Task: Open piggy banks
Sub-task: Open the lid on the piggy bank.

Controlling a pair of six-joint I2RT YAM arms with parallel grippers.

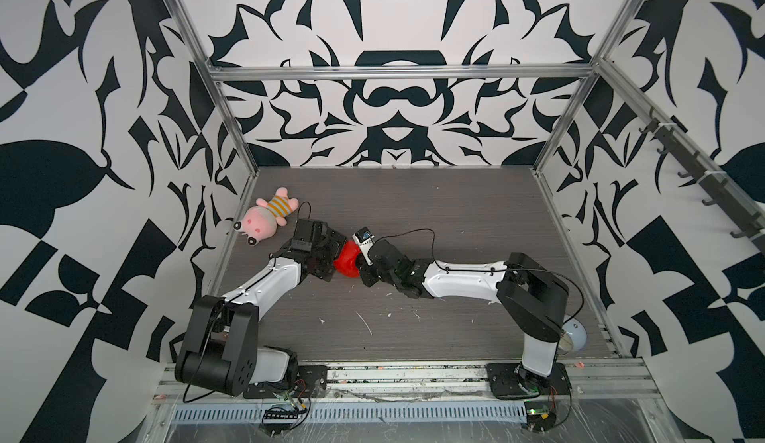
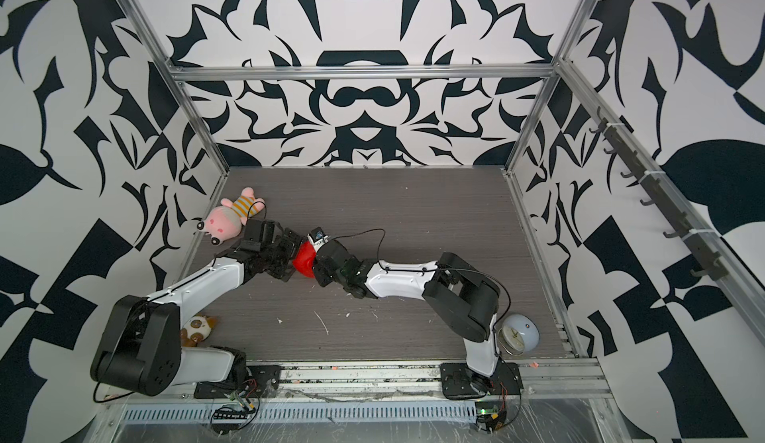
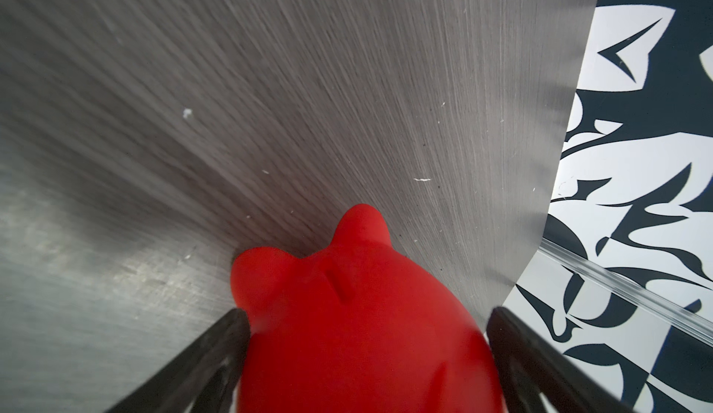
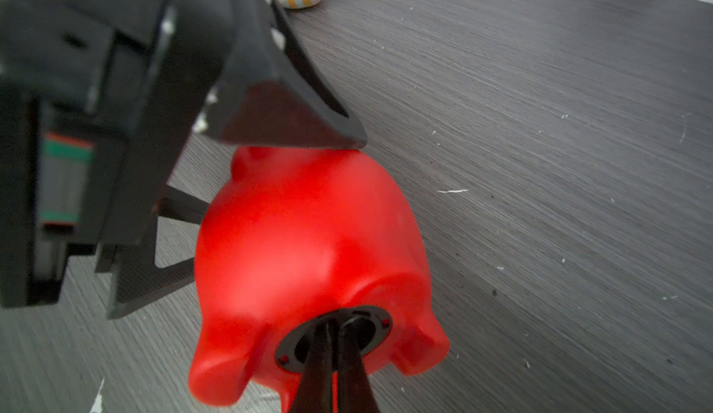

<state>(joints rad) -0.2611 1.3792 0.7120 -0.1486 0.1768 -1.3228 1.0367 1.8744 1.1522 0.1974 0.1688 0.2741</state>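
Fingertips of the right end effector (image 4: 333, 337), clenched together, sit inside the black belly plug (image 4: 289, 347) of the red piggy bank (image 4: 308, 237), whose belly faces straight back along that arm; any pinched tab is hidden. Left end effector (image 3: 366, 314) clasps the piggy bank's flanks, spread wide across its body. The piggy bank lies near the plush pig (image 1: 265, 219), toward the right arm. Freeing the plug likely means pulling back along that arm.

place: we read a robot lab test cell | around the tabletop (image 1: 455, 221): aluminium frame (image 1: 397, 73), black-and-white patterned panels (image 1: 393, 6) | at the tabletop's near edge: we see slotted mounting rail (image 1: 414, 372), bare circuit board (image 1: 538, 414), loose wires
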